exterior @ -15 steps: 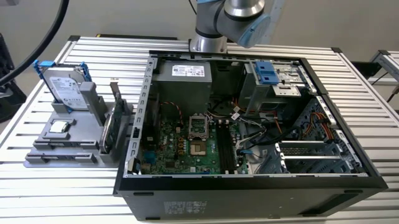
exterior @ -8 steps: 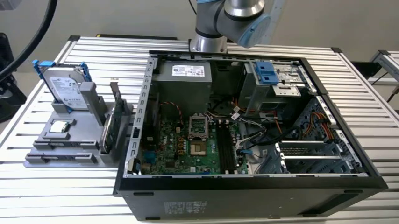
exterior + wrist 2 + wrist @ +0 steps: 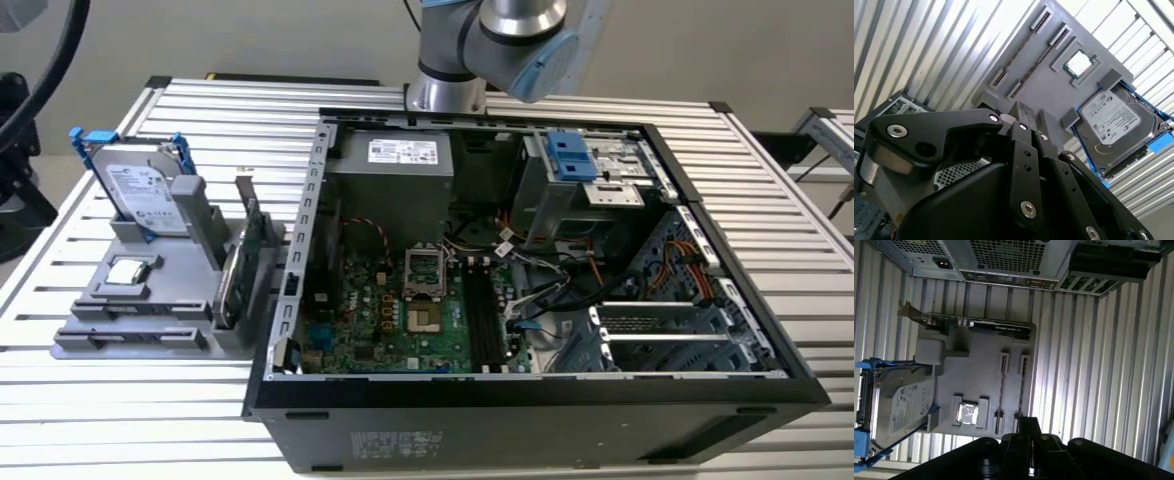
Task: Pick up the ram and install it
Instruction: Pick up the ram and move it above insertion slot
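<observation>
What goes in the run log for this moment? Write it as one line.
stage: before grasp | tool: facing grey holder, clear of ram | ram: lying in holder slot, not picked up | case: open beside holder

Ram [image 3: 1023,46] clear above; HDD [image 3: 1109,122], card [image 3: 994,326] nearby.

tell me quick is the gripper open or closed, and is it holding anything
gripper: closed, holding nothing
</observation>
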`<state>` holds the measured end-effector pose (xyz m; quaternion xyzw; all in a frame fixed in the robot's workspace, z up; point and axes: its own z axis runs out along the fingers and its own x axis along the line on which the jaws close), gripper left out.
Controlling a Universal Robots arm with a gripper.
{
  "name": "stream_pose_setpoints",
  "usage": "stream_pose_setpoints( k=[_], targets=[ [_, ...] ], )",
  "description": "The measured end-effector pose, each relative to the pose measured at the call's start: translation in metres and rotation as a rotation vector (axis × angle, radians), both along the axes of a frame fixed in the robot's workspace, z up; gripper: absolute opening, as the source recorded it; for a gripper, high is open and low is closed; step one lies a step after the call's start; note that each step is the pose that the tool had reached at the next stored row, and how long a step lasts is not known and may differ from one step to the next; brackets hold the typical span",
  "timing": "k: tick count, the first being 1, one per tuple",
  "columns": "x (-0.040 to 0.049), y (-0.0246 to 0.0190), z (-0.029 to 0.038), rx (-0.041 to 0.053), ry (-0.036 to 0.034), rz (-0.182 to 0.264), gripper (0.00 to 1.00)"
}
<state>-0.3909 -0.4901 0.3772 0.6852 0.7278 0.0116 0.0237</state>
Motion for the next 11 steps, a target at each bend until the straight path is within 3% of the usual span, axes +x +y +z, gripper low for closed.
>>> stream_pose_setpoints(
  k=[11],
  targets=[
    [0.0, 0.0, -0.001, 0.0, 0.0, -0.147, 0.0]
  ],
)
